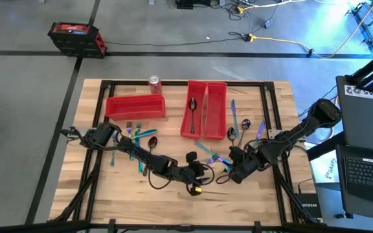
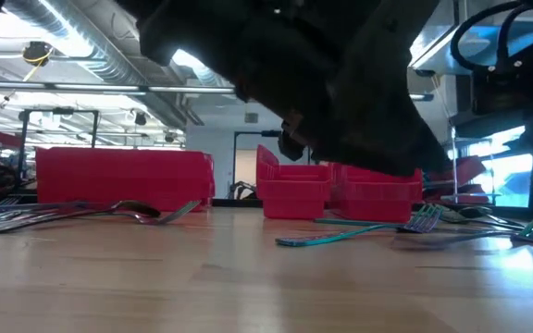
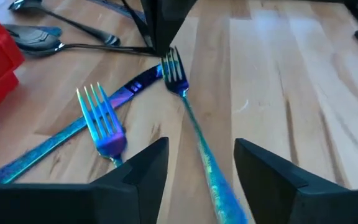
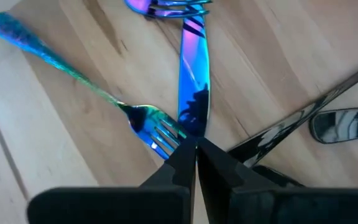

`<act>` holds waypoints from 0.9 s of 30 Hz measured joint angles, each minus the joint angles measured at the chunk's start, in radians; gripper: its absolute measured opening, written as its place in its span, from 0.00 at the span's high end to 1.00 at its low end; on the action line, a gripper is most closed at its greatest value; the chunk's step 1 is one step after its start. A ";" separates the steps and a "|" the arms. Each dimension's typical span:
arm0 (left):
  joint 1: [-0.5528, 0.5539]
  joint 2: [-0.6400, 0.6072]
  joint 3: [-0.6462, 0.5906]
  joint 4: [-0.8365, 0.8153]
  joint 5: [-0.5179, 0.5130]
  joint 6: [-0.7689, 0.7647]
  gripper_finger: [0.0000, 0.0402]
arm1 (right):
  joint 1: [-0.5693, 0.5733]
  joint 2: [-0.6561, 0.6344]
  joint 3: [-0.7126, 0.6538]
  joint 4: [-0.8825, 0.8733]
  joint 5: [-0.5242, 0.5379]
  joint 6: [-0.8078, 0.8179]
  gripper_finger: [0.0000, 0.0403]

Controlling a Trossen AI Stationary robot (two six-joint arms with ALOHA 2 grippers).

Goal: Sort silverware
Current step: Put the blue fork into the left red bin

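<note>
Iridescent silverware lies loose on the wooden table (image 1: 173,207). One fork (image 3: 194,134) lies with its handle running between the fingers of my open left gripper (image 3: 201,171) (image 1: 201,170), which stands low over it without touching it. My right gripper (image 4: 195,152) (image 1: 229,170) is shut and points down at this fork's tines (image 4: 159,135), beside the end of a knife (image 4: 192,68). A second fork (image 3: 101,118) lies across that knife. My right gripper's shut fingertips (image 3: 160,43) come from above to the spot where the fork's tines (image 3: 174,65) meet the knife's end (image 4: 194,121). Whether they touch either piece, I cannot tell.
Red bins stand at the far side, one on the left (image 1: 135,107) and a pair in the middle (image 1: 206,107) with a spoon (image 1: 192,103) inside. A soda can (image 1: 154,82) stands behind them. More silverware lies at the left (image 1: 131,137) and right (image 1: 245,126).
</note>
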 joint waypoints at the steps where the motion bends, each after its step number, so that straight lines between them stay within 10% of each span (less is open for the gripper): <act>1: -0.001 0.003 0.000 -0.002 -0.001 -0.011 0.58 | 0.000 0.000 0.000 0.002 -0.001 0.000 1.00; 27: -0.022 0.043 0.000 0.111 -0.043 -0.160 0.58 | 0.002 0.000 0.000 0.007 -0.045 -0.021 1.00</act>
